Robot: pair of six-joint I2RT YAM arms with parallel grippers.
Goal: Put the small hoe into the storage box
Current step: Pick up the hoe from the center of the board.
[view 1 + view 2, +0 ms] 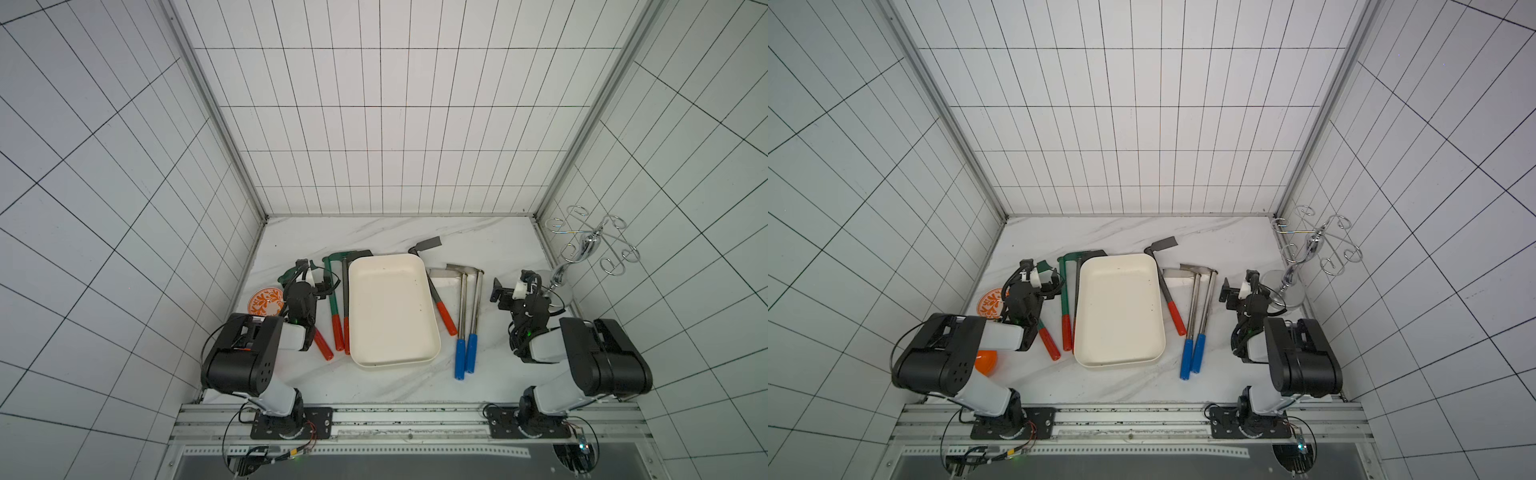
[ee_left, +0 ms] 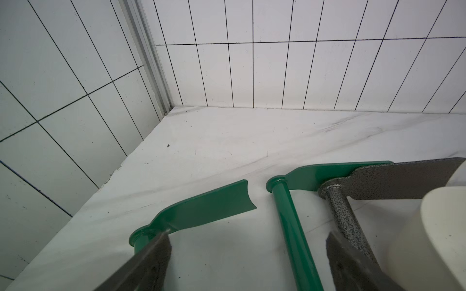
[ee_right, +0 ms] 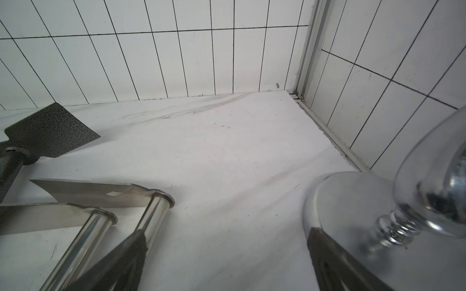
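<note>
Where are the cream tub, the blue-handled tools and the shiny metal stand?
storage box (image 1: 390, 307): in a top view, bare floor.
blue-handled hoes (image 1: 460, 357): in a top view, two blue grips.
chrome stand (image 3: 335, 201): right wrist view, round base.

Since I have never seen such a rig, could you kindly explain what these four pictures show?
Two robot arms stand at a marble table. The two wide pictures look down from one overhead camera pair. The close-ups come from wrist cameras, looking past the left gripper and right gripper, both open, holding nothing. On the table lie the cream storage box, no hoe inside, four red-handled hoes, two blue-handled hoes, a patterned plate, an orange bowl and a chrome rack.
</note>
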